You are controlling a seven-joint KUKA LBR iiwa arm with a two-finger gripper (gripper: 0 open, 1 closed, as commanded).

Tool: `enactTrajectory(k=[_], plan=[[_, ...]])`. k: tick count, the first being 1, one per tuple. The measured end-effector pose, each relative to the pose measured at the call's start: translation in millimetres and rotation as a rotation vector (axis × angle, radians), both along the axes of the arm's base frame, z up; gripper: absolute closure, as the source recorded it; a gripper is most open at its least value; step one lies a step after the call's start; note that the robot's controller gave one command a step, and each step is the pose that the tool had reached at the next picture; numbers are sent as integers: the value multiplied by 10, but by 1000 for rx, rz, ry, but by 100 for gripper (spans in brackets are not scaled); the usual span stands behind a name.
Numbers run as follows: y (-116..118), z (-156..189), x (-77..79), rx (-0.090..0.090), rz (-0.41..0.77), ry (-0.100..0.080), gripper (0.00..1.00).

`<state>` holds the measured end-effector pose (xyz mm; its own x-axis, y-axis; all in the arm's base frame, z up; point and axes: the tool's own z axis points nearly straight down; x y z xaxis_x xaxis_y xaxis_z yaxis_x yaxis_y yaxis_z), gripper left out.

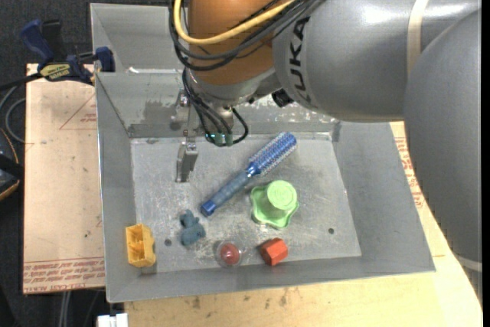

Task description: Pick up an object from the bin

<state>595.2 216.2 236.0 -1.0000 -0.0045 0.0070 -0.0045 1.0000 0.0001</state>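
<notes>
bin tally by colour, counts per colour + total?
Blue: 2, the brush and the small figure
Green: 1, the round capped piece
Red: 2, the block and the reddish ball
Yellow-orange: 1, the blocky piece
Total: 6

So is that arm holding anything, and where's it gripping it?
Nothing, as far as can be seen: the gripper hangs above bare floor on the left of the bin, clear of the blue brush.
</notes>
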Motion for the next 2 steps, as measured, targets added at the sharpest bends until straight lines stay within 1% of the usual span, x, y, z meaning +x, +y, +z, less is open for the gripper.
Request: enactTrajectory(k=[1,2], plan=[[-635,-1085,-512,-3,113,3,0],[-1012,-1609,-452,7,-48,-13,0]])
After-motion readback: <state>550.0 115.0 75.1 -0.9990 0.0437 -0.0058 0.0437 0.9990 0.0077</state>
